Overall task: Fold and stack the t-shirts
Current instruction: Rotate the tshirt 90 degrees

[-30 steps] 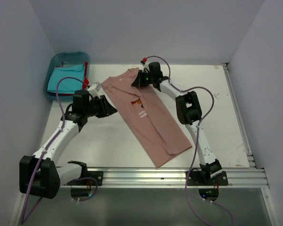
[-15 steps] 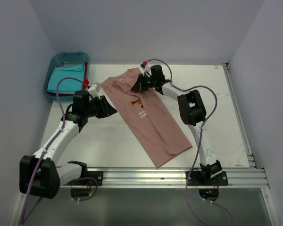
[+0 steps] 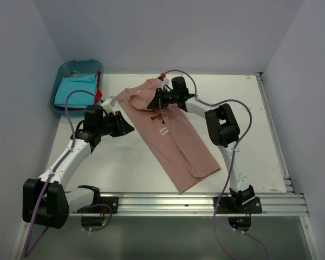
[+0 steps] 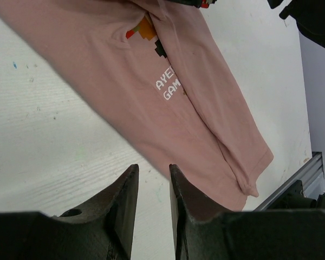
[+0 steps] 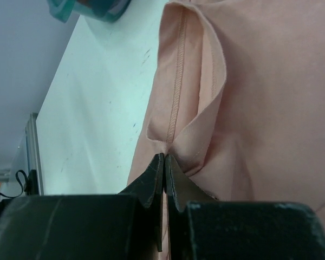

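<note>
Soft pink tee [image 5: 260, 81] in right tool [image 5: 164, 162]

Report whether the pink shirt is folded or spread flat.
Partly folded. The pink shirt lies as a narrow strip, one side doubled over lengthwise; the right gripper pinches its seam.

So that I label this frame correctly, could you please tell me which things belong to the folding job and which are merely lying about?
Job: pink t-shirt, pinched by the right end effector; turquoise t-shirt.
Lying about: blue plastic bin holding the turquoise one; metal rail at the near edge.
</note>
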Available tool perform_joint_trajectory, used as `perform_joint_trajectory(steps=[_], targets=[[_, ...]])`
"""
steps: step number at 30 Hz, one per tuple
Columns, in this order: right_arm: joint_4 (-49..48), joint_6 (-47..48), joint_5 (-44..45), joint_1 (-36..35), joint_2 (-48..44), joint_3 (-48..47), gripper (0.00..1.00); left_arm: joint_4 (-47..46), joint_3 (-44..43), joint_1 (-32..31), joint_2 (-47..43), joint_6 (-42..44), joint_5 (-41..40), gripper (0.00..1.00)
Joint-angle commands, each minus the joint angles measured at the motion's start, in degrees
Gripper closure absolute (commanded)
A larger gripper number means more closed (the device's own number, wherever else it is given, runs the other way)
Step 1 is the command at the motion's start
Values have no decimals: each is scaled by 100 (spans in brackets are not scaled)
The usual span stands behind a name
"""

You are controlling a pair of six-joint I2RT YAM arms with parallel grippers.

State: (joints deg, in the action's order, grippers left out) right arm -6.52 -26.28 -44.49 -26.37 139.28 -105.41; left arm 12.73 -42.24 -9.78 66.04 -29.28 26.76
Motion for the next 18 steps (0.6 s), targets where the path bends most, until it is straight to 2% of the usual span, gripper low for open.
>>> perform_joint_trajectory(steps=[1, 8, 9, 10, 12, 13, 16, 18], targets=[[10, 298, -183, -236, -455, 143, 100, -280, 84, 3, 5, 98, -40, 68], [230, 528, 37, -606, -507, 441, 98, -315, 137, 3, 23, 71, -83, 68], [257, 554, 63, -641, -516, 503, 80, -324, 146, 3, 23, 71, -92, 68], [318, 632, 72, -711, -508, 503, 70, -341, 154, 3, 23, 63, -92, 68], [519, 721, 107, -755, -534, 521, 59, -350, 163, 3, 14, 45, -101, 69], [521, 747, 116, -782, -577, 573, 49, -376, 172, 3, 23, 36, -110, 70], [301, 721, 195, -773, -867, 933, 41, -490, 207, 3, -3, -16, -136, 71], [161, 721, 239, -773, -1208, 1188, 40, -561, 225, 3, 23, -69, -128, 73]])
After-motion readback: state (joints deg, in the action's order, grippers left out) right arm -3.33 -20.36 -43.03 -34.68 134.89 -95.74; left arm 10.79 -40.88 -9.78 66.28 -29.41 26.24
